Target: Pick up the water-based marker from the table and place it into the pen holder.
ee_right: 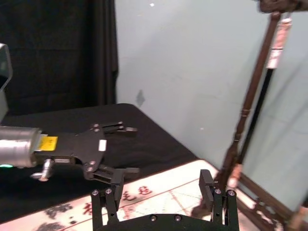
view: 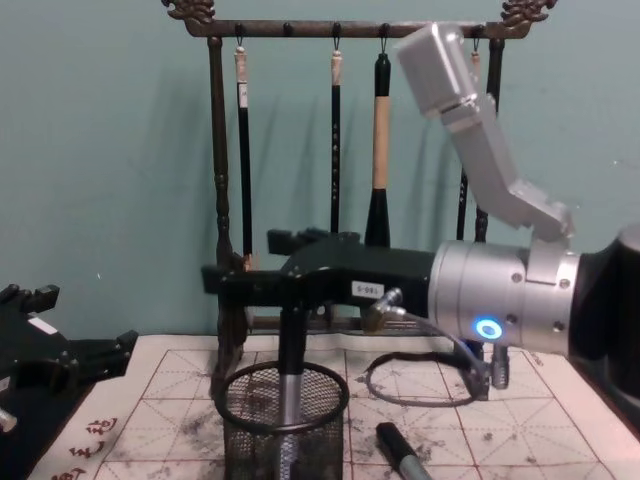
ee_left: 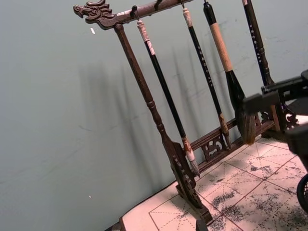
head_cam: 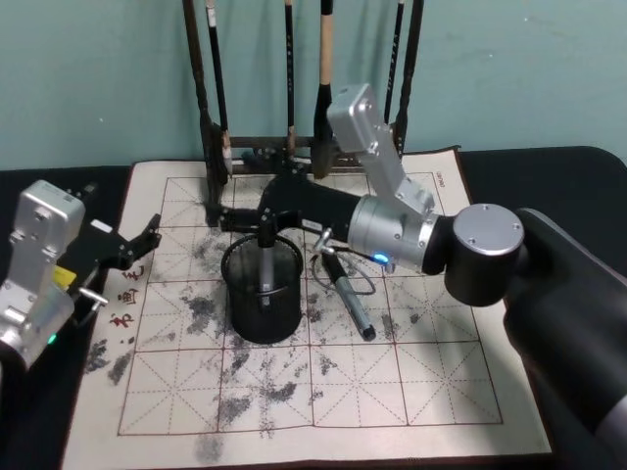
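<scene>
The marker [head_cam: 265,262] stands upright inside the holder [head_cam: 263,318], its grey barrel showing through the black mesh and its dark top rising above the rim, just under the right gripper [ee_right: 159,190]. That gripper reaches in level from the right; in its wrist view the fingers [ee_right: 110,204] are spread wide with nothing between them. A second marker [head_cam: 351,302] lies flat on the mat [head_cam: 411,392] just right of the holder, beside a loop of cable [view: 415,385].

The left gripper [head_cam: 147,238] hangs over the mat's left edge, well apart from the holder, its fingers parted and empty.

The whitish mat, with red grid lines and grey ink stains, covers a dark table [head_cam: 578,166]. At its far edge stands a wooden rack [view: 335,30] hung with brushes, against a teal wall [view: 100,150]. A black curtain [ee_right: 53,53] hangs to the left.
</scene>
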